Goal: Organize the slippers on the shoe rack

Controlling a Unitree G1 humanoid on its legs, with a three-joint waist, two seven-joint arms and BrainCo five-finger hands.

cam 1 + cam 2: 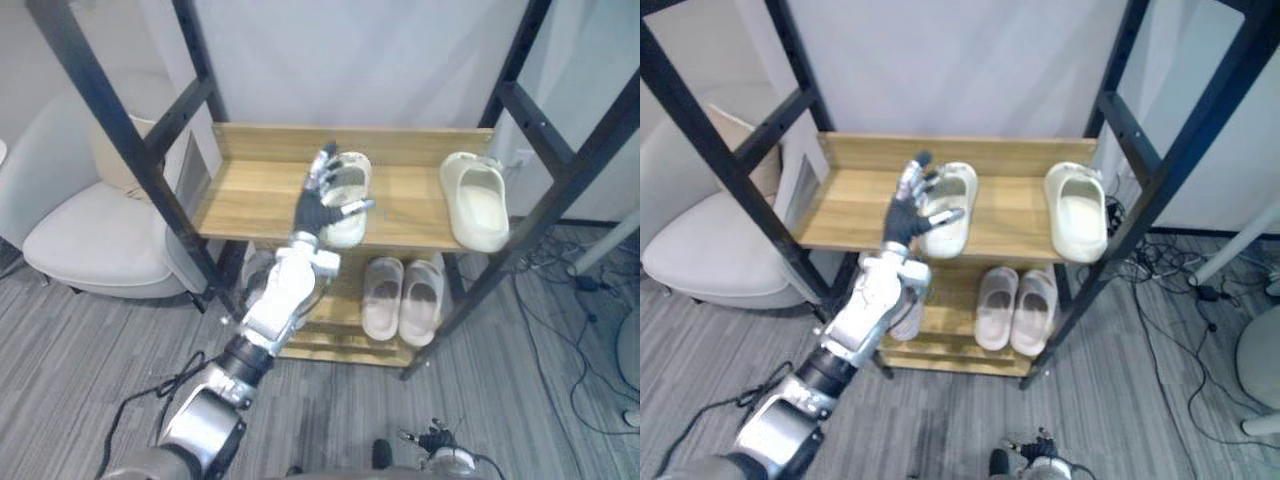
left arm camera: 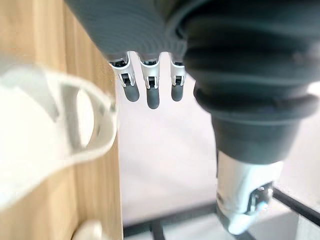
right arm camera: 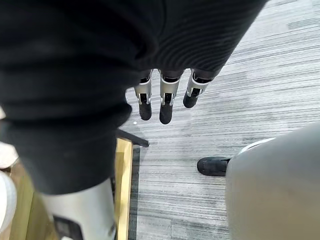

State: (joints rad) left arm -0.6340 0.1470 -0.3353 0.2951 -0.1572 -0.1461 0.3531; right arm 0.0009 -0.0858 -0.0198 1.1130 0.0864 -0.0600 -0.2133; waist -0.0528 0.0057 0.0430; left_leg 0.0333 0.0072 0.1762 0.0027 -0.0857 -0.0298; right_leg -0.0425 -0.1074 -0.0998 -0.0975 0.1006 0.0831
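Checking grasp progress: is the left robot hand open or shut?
Open: left robot hand shows straight fingers by the slipper, curled round nothing.

My left arm (image 1: 282,298) shows up as silver-grey shells with a dark joint near the elbow. A dark ribbed cover wraps the back and wrist of the left hand (image 1: 322,205), and its silver fingers (image 2: 152,95) end in dark rounded tips. My right hand (image 3: 165,102) looks the same.

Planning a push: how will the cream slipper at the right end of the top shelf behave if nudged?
The right slipper looks like thick moulded foam, so probably light and fairly stiff. Its end reaches the front edge of the top shelf, so pulling it could tip it off.
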